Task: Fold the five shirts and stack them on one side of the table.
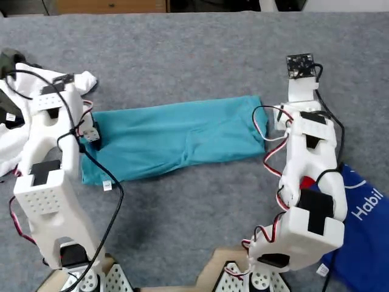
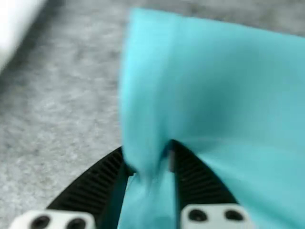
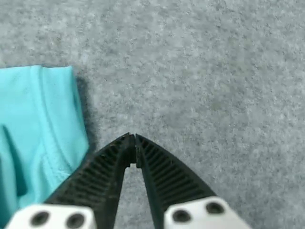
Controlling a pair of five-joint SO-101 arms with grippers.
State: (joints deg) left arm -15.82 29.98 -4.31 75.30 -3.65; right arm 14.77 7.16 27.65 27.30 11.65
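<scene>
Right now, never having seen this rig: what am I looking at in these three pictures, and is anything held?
Two small robot arms sit side by side at a grey-covered table. The high view comes from a fixed camera looking down. The other two come from a camera on each arm's wrist, looking along its black pincers. A teal shirt lies as a long strip between the arms. The left gripper is closing on one end of it. The right gripper is shut on nothing, over bare table just past the other end. A white garment lies at the left edge, and a blue garment lies beside the right arm.
</scene>
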